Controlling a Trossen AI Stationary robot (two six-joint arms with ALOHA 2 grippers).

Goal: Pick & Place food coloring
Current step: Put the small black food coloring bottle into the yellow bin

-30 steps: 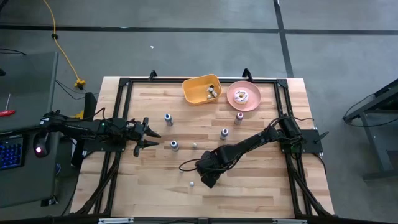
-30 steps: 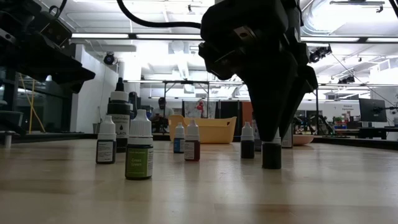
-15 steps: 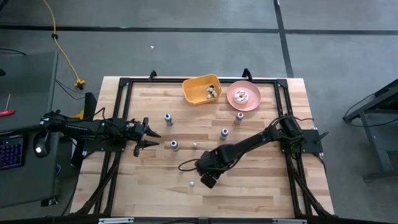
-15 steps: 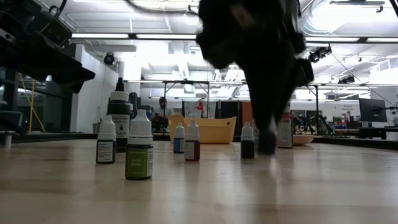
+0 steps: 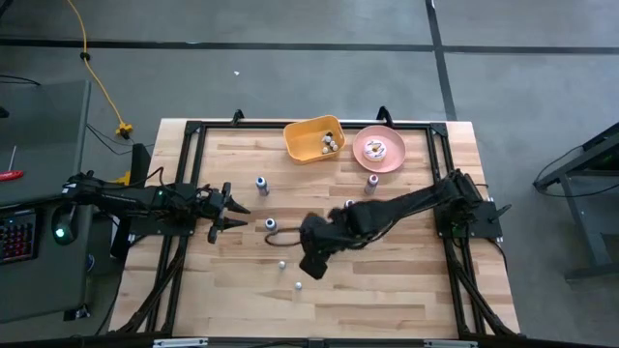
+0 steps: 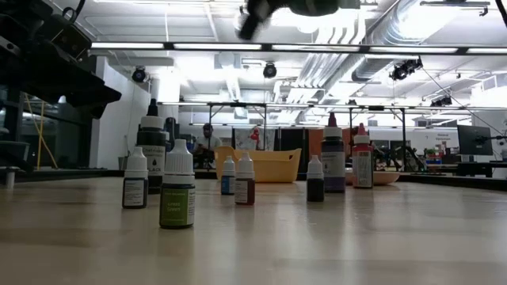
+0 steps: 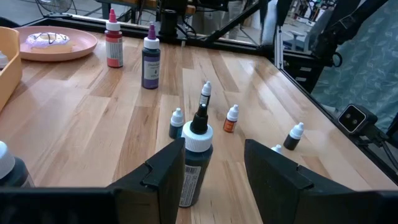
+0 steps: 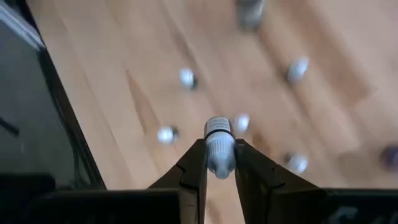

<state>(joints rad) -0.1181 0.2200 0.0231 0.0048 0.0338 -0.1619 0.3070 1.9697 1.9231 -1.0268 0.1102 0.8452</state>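
Bottle (image 8: pixel 218 145) pinched in right gripper (image 8: pixel 219 163) jaws – wrist view only; left gripper (image 7: pixel 214 165) jaws part open.

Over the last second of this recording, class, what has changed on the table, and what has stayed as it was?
The right gripper closed on a small white-capped bottle near the table's front edge, then lifted it clear of the table, moving left and toward the middle. The left gripper waits open in the same place. The other standing bottles, the yellow bin and the pink plate have not moved.
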